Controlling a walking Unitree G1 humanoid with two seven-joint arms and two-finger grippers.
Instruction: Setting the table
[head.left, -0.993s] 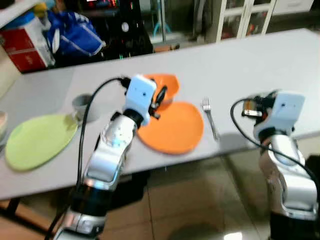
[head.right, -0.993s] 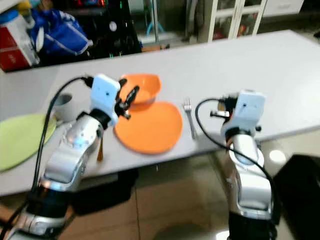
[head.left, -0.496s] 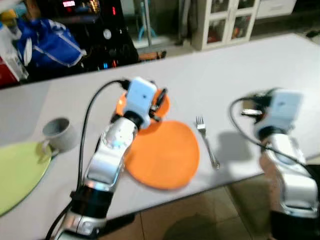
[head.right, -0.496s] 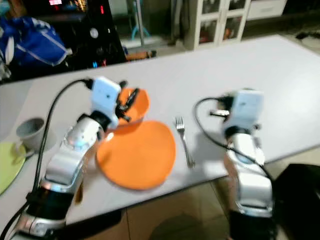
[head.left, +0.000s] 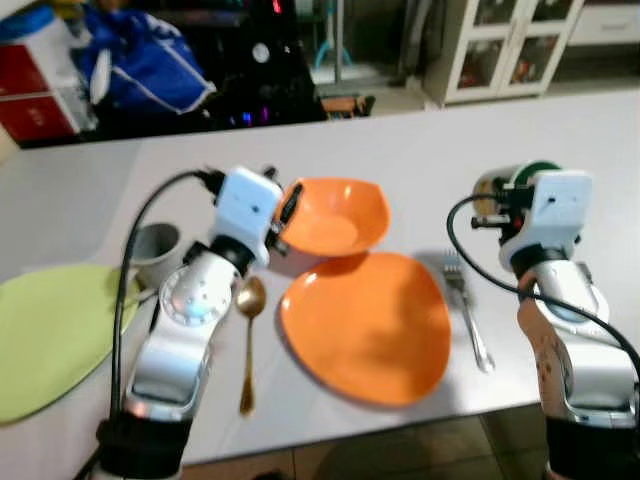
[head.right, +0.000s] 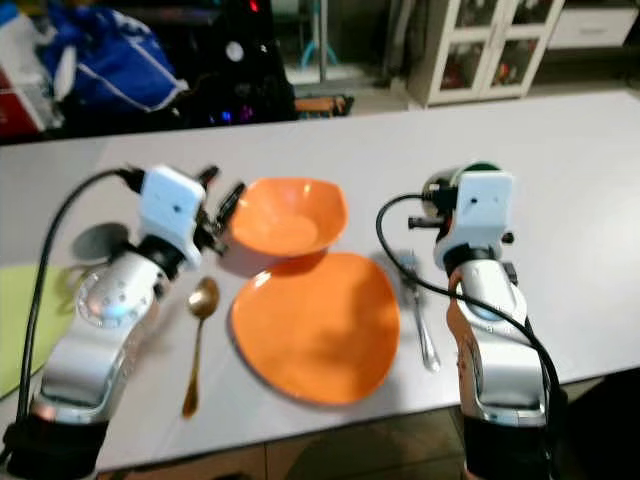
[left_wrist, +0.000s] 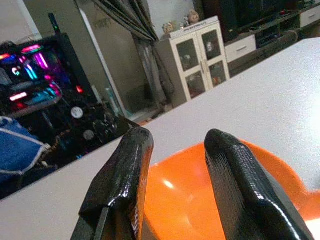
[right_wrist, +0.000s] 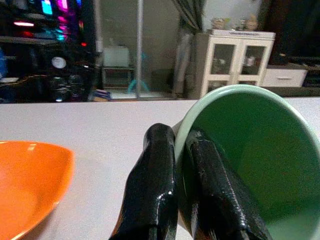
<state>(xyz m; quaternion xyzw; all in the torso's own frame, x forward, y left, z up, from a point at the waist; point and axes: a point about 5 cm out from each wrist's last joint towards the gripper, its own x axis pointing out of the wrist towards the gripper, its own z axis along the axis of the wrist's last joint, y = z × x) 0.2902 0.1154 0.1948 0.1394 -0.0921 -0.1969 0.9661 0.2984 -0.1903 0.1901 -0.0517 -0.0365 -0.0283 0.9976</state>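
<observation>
An orange bowl (head.left: 335, 215) stands on the white table (head.left: 420, 140), touching the far edge of a flat orange plate (head.left: 365, 325). My left gripper (head.left: 288, 205) is open at the bowl's left rim; in the left wrist view its fingers (left_wrist: 125, 175) stand apart with the bowl (left_wrist: 200, 200) just beyond them. My right gripper (right_wrist: 179, 134) is shut on the rim of a green-lined cup (right_wrist: 240, 165), one finger inside and one outside, held above the table right of the plate. A silver fork (head.left: 468, 310) lies right of the plate, a gold spoon (head.left: 248, 340) left of it.
A grey cup (head.left: 155, 250) and a light green plate (head.left: 50, 335) sit at the left of the table. Behind the table are a blue bag (head.left: 145, 65), a red box (head.left: 40, 100), dark electronics and a white glass-door cabinet (head.left: 500, 50).
The camera view has shifted, and the spoon now shows beside the plate. My left gripper has drawn back from over the orange bowl to its left rim. The right arm has moved over the table at about the same height.
</observation>
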